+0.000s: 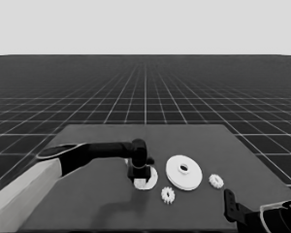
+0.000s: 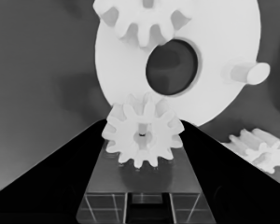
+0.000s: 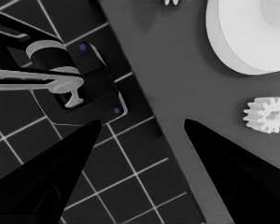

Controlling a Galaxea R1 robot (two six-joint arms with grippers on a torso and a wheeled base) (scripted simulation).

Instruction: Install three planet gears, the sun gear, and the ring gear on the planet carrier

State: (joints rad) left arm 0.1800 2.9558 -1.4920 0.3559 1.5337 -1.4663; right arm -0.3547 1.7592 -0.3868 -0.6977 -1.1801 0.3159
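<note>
1. Left gripper (image 1: 138, 175) hangs directly over the smaller round part (image 1: 150, 180), its fingers clamped on a planet gear (image 2: 143, 136) held just above that part's rim.
2. One gear (image 2: 144, 21) already sits on the smaller round part, and a bare peg (image 2: 247, 73) stands on it across the hole from the held gear.
3. Just beside the smaller round part, on the side away from the left arm, lies the larger round part (image 1: 184, 172).
4. Two loose gears lie near: one (image 1: 168, 195) in front of the smaller round part, another (image 1: 216, 181) beyond the larger.
5. Right gripper (image 3: 140, 140) waits at the table's near corner, well apart from the smaller round part, fingers spread.
</note>
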